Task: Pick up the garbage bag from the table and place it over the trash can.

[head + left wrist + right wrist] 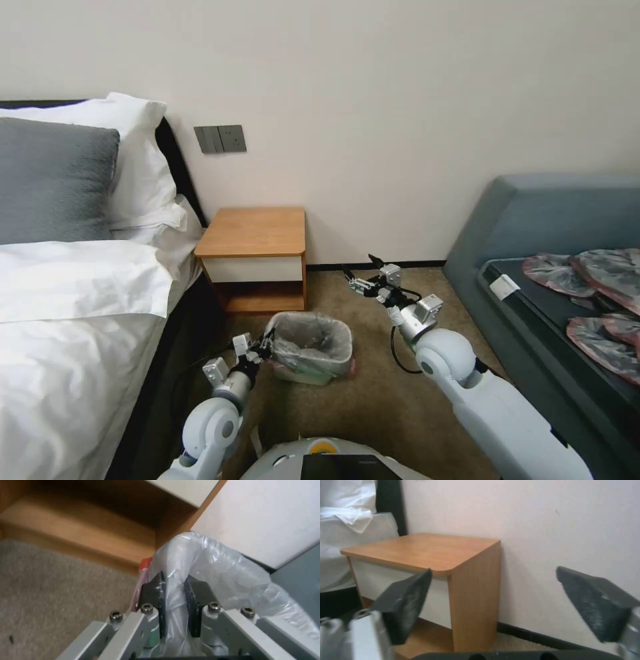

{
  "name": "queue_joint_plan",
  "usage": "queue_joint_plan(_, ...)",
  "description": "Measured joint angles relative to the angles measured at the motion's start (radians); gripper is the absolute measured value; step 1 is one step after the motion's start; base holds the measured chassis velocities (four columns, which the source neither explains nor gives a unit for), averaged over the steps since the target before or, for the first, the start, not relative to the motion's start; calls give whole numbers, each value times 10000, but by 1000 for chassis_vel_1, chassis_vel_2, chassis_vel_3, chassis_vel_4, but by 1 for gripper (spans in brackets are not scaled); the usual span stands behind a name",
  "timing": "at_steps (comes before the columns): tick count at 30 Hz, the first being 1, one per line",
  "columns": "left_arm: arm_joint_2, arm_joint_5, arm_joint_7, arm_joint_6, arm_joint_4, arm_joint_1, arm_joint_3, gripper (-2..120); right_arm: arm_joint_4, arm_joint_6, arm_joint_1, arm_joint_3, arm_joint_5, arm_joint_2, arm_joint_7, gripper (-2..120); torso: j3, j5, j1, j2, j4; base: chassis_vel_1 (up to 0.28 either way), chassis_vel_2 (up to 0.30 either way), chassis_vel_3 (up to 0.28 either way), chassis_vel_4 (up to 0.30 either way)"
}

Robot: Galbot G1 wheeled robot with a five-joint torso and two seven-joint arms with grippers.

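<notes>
Trash can [312, 363] taken as landmark; it stands on the carpet in front of the worktop [255, 231], lower than it.

Garbage bag [313, 339] is already draped over the can, grey film bulging above the rim, pinkish edge showing low on the side toward the sofa. Worktop top is bare.

Left gripper [268, 347] sits at the can's bed-side rim. In the left wrist view its fingers [156, 597] pinch a fold of the bag [213, 562] between the pads. Probably holding the film there to seat it over that corner, though whether the can's wall is also caught between the pads is hard to tell.

Right gripper [358, 268] hangs above and beyond the can's sofa side, near the wall, well apart from the bag. Its fingers [405, 600] are spread wide, holding nothing; it faces the worktop's side panel [475, 600].

Judgement: the fitting is nearly done, with one rim corner in hand.
</notes>
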Motion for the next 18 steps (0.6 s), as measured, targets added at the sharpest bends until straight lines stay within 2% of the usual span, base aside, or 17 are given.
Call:
queue_joint_plan(9,-129,77,-123,-216,62,122,8,11,-44,4,-2,-65,-34,57,-84,100,1,0,0,0,0,0,0,0,0)
queue_joint_plan(18,-399,278,-770,-638,206,315,59,11,-75,90,-55,-102,-119,45,-223,100,1,0,0,0,0,0,0,0,0)
